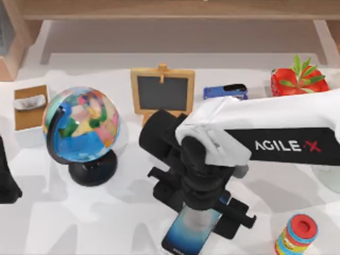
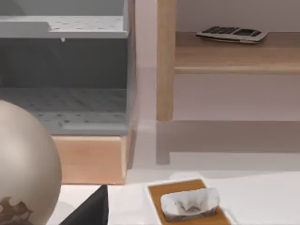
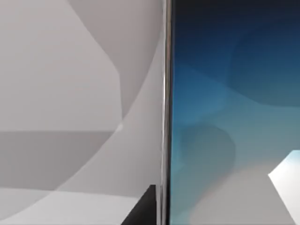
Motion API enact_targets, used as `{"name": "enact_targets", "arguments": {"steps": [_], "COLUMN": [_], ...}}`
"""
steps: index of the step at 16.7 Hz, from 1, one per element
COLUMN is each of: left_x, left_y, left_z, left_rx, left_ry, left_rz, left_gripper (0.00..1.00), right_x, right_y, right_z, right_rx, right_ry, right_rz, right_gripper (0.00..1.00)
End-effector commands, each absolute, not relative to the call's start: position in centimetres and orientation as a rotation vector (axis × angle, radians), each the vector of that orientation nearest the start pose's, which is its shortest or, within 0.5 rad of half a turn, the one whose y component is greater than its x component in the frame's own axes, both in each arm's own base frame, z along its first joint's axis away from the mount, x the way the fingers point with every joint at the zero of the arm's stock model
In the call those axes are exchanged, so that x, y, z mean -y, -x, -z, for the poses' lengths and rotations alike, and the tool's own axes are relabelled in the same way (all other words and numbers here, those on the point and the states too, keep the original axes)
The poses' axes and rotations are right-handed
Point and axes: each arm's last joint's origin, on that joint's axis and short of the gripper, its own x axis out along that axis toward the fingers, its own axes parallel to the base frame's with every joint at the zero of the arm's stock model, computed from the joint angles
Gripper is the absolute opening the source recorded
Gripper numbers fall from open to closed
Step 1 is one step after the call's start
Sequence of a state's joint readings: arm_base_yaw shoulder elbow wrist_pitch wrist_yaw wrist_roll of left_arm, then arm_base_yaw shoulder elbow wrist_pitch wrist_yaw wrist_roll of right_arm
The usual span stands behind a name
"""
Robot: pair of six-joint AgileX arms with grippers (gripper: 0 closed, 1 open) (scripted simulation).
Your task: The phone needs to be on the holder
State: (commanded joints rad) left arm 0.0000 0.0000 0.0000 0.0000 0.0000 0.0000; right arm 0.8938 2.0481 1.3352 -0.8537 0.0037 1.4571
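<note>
Right tool (image 1: 204, 210) low over the phone (image 1: 190, 229), front centre of the worktop (image 1: 106, 223).

Phone lies screen up, blue glow, near the front edge, its far end tucked under the right tool. Cannot tell how the tool's fingers stand, nor whether they touch the phone. Right wrist view looks close along the phone's edge (image 3: 165, 112), blue screen beside pale worktop. White AgileX arm (image 1: 276, 133) reaches in from the right. Left arm (image 1: 6, 175) parked at the left edge. Around: globe (image 1: 82, 125) left of centre, small blackboard (image 1: 162, 91) behind, tissue box (image 1: 31, 106) far left, blue stapler (image 1: 226, 91), red pot with plant (image 1: 297, 79), striped can (image 1: 297, 234) front right.
</note>
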Motion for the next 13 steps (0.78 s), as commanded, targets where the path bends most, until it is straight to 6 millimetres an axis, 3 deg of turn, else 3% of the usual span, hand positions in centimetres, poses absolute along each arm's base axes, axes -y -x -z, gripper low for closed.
{"name": "enact_targets", "arguments": {"steps": [5, 9, 13], "left_x": [0.1, 0.1, 0.1], "left_y": [-10.6, -10.6, -10.6], "left_z": [-16.0, -16.0, -16.0], "left_rx": [0.000, 0.000, 0.000], "left_ry": [0.000, 0.000, 0.000], "left_rz": [0.000, 0.000, 0.000], "left_gripper": [1.00, 1.00, 1.00], "right_x": [-29.1, -29.1, -28.5], "right_y": [-23.1, -23.1, -24.8], "right_z": [-13.4, -13.2, -16.3], "right_rx": [-1.522, -1.524, -1.518], "right_ry": [-0.440, -0.438, -0.525], "right_rz": [0.433, 0.437, 0.325], "right_gripper": [0.00, 0.00, 0.00]}}
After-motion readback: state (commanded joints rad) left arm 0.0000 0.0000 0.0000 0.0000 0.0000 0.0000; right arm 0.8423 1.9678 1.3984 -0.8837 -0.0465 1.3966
